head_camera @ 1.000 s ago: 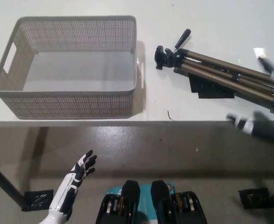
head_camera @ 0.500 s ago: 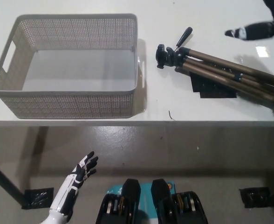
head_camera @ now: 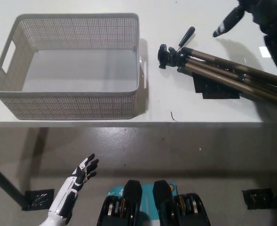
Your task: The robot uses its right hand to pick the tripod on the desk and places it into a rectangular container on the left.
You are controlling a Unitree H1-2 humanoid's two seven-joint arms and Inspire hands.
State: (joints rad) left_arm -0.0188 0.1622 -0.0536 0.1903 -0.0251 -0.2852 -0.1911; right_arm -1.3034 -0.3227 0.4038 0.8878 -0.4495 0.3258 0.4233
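Right hand (head_camera: 258, 14) cropped above tripod (head_camera: 223, 73), grip unclear; left hand (head_camera: 77, 181) open

— Left hand (head_camera: 78, 175)? 
— White shell on arm and back of hand, black fingers w/ white segments, black strip down the middle. Slim, tapered forearm.
— And right hand (head_camera: 251, 12)?
— All black, matte, bulky casing; one finger w/ a pale mark near the tip. Rest too dark to make out. No cables or screws discernible.

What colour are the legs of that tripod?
The tripod legs are bronze-brown with a black head, clearest in the head view.
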